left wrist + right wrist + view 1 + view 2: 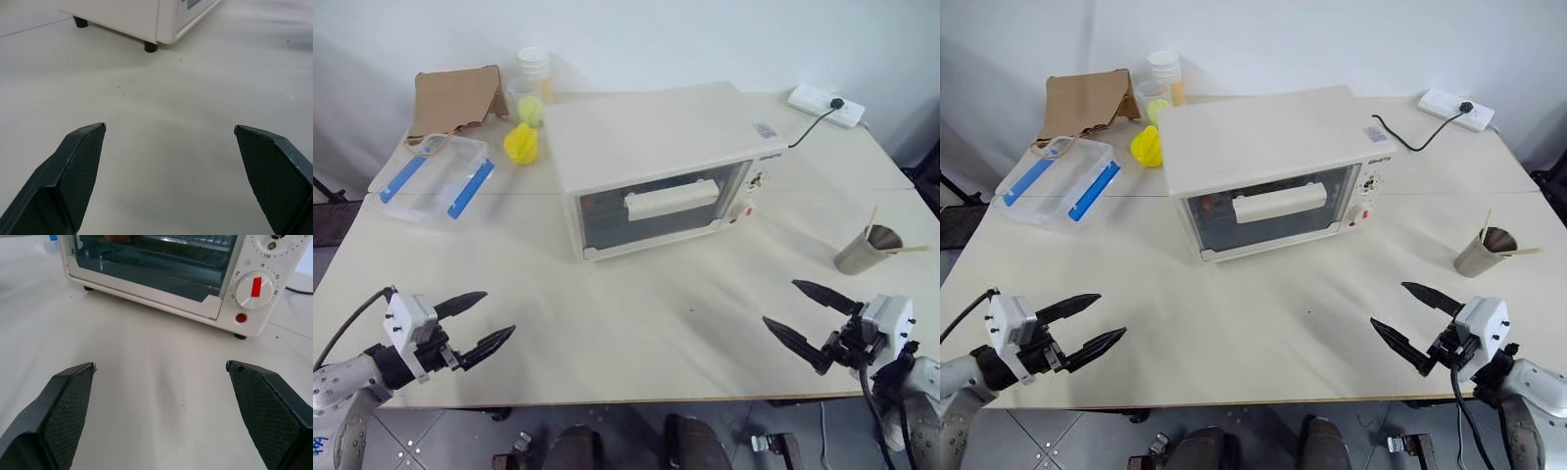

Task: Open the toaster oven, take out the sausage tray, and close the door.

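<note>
The cream-white toaster oven (656, 147) stands in the middle of the table. Its glass door (607, 225) is closed, with the bar handle (671, 199) across the front. Behind the glass I make out a silver rack or tray edge (195, 241) and a bit of red; the sausage tray itself is not clearly seen. My left gripper (499, 313) hovers open over the near left of the table, well short of the oven. My right gripper (779, 302) hovers open over the near right, pointing toward the oven's knob side (253, 290). Nothing is between either pair of fingers.
A clear plastic box with blue clips (435, 176), cardboard (458, 98), a yellow object (521, 144) and cups (533, 73) sit at the back left. A metal cup with sticks (869, 250) stands on the right. A power strip (825, 105) and the oven's cord (808, 127) lie at the back right.
</note>
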